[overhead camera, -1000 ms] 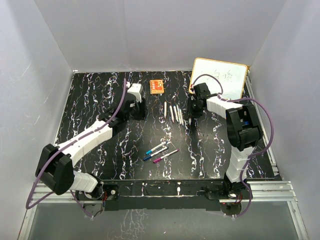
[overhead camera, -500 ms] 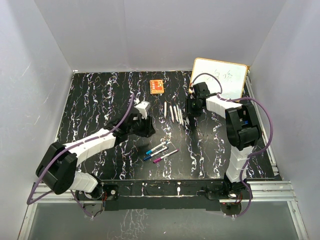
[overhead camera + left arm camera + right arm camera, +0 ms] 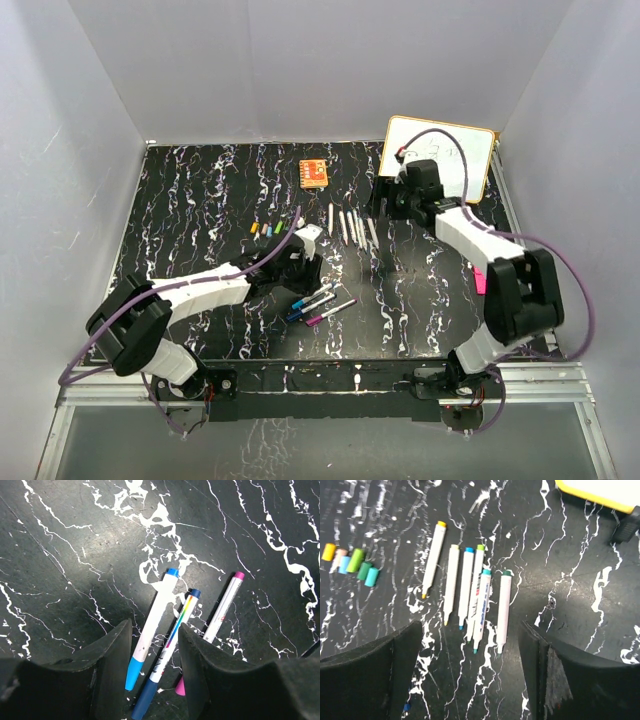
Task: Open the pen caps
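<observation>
Left hand [image 3: 154,641] over marbled table [image 3: 180,200], white walls [image 3: 300,60]

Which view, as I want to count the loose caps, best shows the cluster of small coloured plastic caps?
The right wrist view: the small coloured plastic caps lie at its left edge, large enough to tell their colours apart. The top external view shows them only as tiny specks. The left wrist view shows none of them.

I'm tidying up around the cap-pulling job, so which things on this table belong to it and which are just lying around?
Belongs to the job: three capped pens; six uncapped pens in a row; loose caps beside them.
Just lying about: whiteboard; orange block.
</observation>
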You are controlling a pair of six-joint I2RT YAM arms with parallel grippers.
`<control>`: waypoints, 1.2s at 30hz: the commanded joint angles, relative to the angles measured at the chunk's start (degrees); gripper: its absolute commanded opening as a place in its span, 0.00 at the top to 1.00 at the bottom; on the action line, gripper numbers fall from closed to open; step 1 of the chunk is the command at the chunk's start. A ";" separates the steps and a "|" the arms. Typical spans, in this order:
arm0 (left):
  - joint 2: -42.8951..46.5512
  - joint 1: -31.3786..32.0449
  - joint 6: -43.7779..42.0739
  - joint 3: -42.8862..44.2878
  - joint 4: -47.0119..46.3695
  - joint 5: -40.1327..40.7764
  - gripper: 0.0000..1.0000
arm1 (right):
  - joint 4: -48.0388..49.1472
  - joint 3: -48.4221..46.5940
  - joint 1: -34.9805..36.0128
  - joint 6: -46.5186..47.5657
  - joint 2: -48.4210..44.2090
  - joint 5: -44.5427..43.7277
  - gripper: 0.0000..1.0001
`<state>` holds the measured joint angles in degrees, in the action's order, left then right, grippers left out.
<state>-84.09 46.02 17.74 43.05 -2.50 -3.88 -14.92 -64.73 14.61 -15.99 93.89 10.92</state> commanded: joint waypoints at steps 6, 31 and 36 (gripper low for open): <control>0.95 1.97 -0.66 -1.59 2.76 6.02 0.58 | 22.47 13.64 -0.06 -1.78 -18.39 4.62 0.04; -6.07 7.91 -3.03 1.07 7.41 15.44 0.58 | 21.51 13.31 -0.03 -2.62 -17.64 6.83 0.05; -8.61 8.11 -1.32 2.36 9.57 18.76 0.60 | 21.59 13.67 -0.05 -2.82 -17.99 7.35 0.05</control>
<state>-90.15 53.80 15.51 44.21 3.36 10.90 2.87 -51.07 14.61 -18.39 76.34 17.39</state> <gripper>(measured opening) 0.416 0.947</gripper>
